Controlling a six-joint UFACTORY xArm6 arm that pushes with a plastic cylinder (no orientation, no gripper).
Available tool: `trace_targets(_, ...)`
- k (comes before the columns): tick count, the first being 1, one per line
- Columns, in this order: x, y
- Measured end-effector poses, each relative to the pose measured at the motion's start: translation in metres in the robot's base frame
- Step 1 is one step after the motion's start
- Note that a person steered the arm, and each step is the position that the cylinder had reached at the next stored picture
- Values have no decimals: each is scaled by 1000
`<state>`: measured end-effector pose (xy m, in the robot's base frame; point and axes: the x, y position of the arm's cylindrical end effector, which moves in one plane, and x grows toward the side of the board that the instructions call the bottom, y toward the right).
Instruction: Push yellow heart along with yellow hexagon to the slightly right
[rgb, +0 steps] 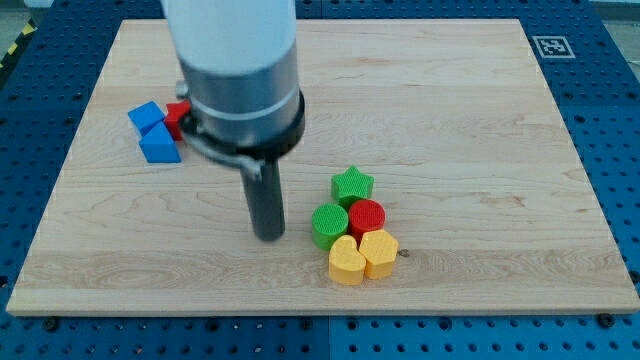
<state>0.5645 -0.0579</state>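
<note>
A yellow heart (346, 261) lies at the view's lower middle of the wooden board (450, 110), touching a yellow hexagon (379, 251) on its right. A green cylinder (328, 224) and a red cylinder (366, 216) sit just above them, with a green star (352, 185) above those. All five form one tight cluster. My tip (269, 236) rests on the board to the left of the cluster, a short gap from the green cylinder and up-left of the yellow heart.
Two blue blocks (153, 133) and a red block (178, 119) lie at the view's upper left, partly hidden behind the arm's grey body (235, 70). A marker tag (552, 46) sits at the top right corner.
</note>
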Motion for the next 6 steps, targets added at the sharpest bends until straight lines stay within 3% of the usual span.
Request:
trace_targets(1, 41, -1)
trace_targets(2, 51, 24)
trace_targets(6, 2, 97)
